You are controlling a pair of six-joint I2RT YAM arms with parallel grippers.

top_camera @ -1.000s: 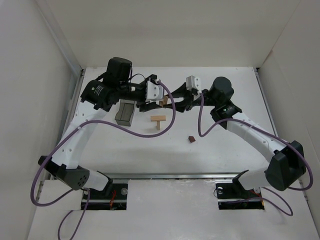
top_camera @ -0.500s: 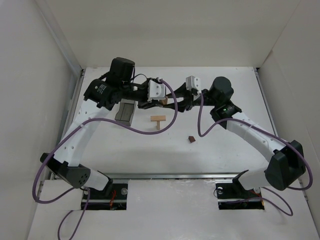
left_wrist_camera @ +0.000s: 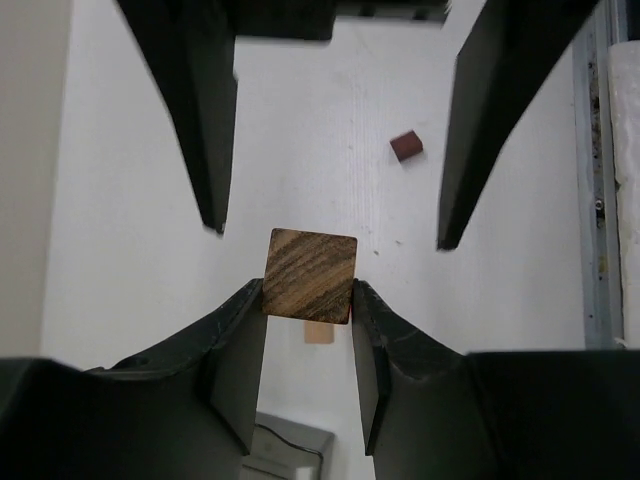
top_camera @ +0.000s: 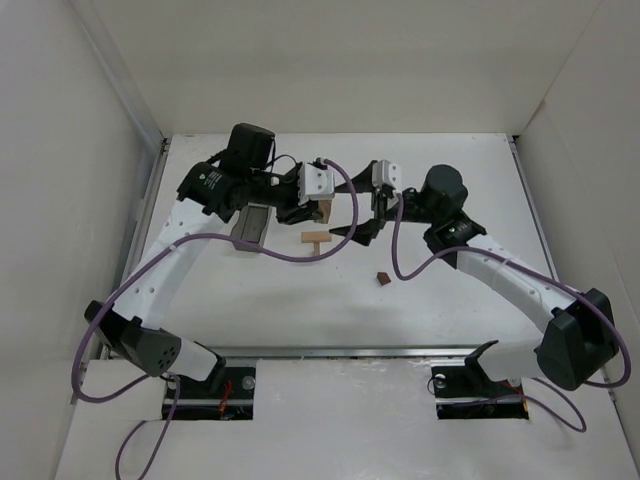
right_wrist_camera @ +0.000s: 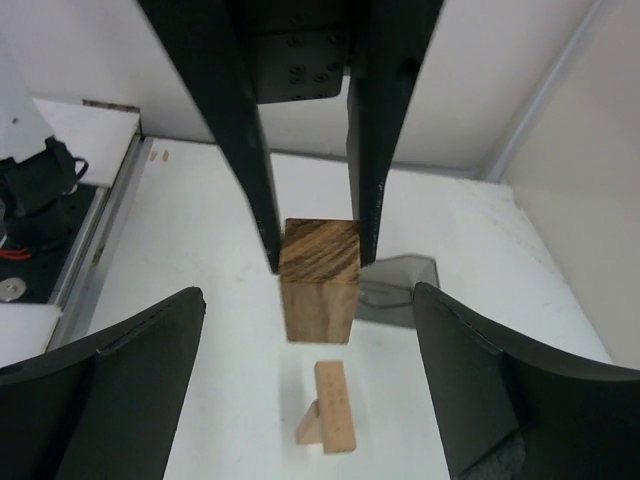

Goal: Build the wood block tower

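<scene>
Left jaws: pinching a light-tan square-ended wooden block [left_wrist_camera: 310, 275] aloft, above the white counter [top_camera: 300, 310].
Right jaws: spread wide, facing it, apart.
Tower start: tan wooden T-piece [top_camera: 317, 239] on the counter nearby.
Doing it well: probably carry level, set down squarely, release once seated.

No text can be read; small white print [top_camera: 209, 178] is seen on the left arm [top_camera: 168, 255], too small to be read

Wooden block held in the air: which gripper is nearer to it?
Left. The left gripper is shut on the wooden block; the right gripper is open and faces it, its fingers clear of it.
</scene>
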